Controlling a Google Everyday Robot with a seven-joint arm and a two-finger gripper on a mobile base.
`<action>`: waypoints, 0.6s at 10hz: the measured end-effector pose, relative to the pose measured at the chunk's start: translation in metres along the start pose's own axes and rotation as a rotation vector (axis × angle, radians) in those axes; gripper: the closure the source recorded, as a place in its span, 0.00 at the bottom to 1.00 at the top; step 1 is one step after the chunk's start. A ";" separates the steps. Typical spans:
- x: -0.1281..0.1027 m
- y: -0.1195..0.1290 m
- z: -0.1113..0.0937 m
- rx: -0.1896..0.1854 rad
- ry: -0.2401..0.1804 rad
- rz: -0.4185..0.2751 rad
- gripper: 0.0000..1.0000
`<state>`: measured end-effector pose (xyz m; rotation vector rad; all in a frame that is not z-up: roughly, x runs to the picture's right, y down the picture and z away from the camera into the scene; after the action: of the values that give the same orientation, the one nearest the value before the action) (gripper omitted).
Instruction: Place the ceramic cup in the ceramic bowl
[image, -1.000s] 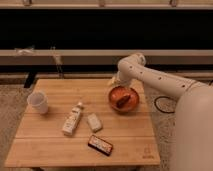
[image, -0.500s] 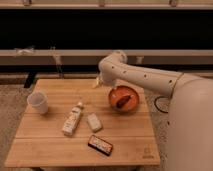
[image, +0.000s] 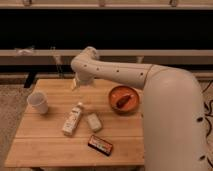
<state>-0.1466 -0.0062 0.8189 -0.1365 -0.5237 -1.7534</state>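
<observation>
The white ceramic cup (image: 38, 102) stands upright near the left edge of the wooden table (image: 50, 145). The orange-brown ceramic bowl (image: 124, 99) sits at the table's right side with a dark item inside it. My gripper (image: 76, 83) hangs above the back middle of the table, between the cup and the bowl, well to the right of the cup and apart from it. The white arm (image: 130, 75) reaches in from the right.
A white bottle with a label (image: 72, 119) lies in the table's middle. A small pale packet (image: 93, 121) lies beside it. A dark snack bar (image: 100, 145) lies near the front edge. A dark shelf runs behind the table.
The arm has swung left from over the bowl toward the cup's side of the table. The bowl, earlier partly covered, now shows fully. Objects on the table have not moved.
</observation>
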 end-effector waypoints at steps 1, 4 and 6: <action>-0.003 -0.026 0.002 0.014 -0.010 -0.043 0.20; -0.018 -0.071 0.003 0.027 -0.018 -0.165 0.20; -0.020 -0.102 0.006 0.043 -0.016 -0.244 0.20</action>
<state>-0.2398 0.0301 0.7888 -0.0570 -0.6097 -1.9783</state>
